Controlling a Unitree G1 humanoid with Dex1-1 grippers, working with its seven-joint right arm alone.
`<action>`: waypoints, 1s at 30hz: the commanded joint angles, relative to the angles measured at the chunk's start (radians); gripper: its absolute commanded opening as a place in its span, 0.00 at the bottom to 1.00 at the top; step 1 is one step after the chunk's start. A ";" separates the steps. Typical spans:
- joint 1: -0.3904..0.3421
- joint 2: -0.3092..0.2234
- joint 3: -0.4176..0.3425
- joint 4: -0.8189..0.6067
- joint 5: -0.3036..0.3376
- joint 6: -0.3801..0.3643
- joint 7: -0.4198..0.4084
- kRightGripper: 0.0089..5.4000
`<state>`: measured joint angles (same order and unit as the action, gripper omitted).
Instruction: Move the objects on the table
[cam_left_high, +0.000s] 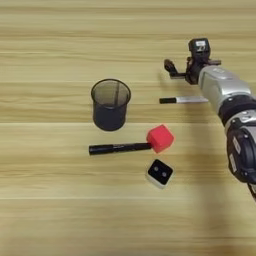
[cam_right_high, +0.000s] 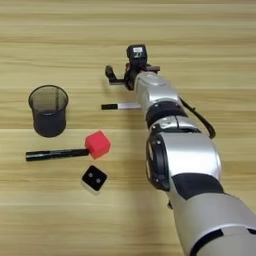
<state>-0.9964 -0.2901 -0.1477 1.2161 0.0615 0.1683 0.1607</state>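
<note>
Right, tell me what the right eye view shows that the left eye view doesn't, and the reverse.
Only the right eye view shows the arm's big silver and black upper segments and the black cable beside them. Only the left eye view shows the extra strip of bare table left of the pen cup. Both show the cup, marker, red cube, the small black-faced block, pen and gripper.

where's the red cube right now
The red cube sits mid-table, touching the right end of the black marker, just below and right of the mesh cup.
</note>
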 joint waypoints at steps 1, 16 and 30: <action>-0.166 -0.020 -0.006 -0.040 -0.007 0.034 -0.058 0.99; -0.153 0.001 0.004 -0.024 -0.018 0.138 -0.072 0.99; -0.095 0.016 0.035 0.014 -0.063 0.138 -0.078 0.99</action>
<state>-1.0268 -0.2578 -0.1177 1.2711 0.0077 0.3233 0.0932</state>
